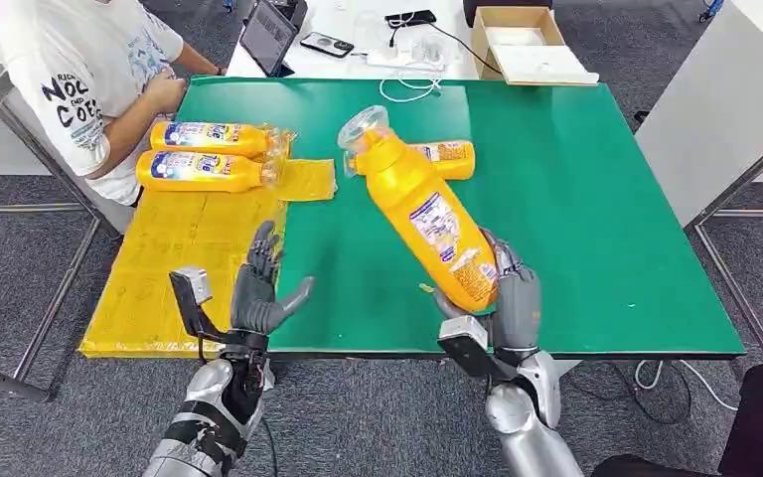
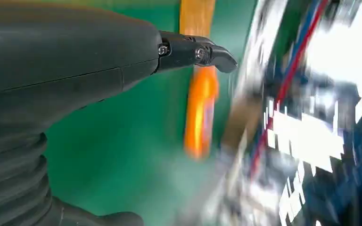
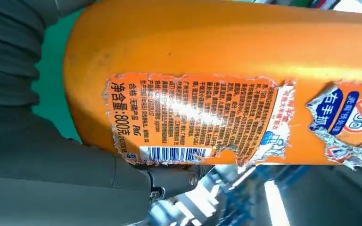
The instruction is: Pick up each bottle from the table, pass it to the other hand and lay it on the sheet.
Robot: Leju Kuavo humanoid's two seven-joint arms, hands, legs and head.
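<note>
Orange bottle (image 1: 425, 211) gripped at its base by right hand (image 1: 505, 294), tilted; left hand (image 1: 261, 288) spread, nothing held, beside yellow sheet (image 1: 174, 268)

Right hand (image 1: 510, 298) gripping, left hand (image 1: 261, 288) raised, fingers (image 1: 263, 246) spread

Seated at the green table's (image 1: 596, 199) far left corner: a person (image 1: 89, 79) in a white printed shirt. Beyond the far edge, on a white surface: a tablet (image 1: 266, 35), a phone (image 1: 326, 44), white cables (image 1: 407, 84) and an open cardboard box (image 1: 527, 42). Grey carpet (image 1: 20, 268) below.
</note>
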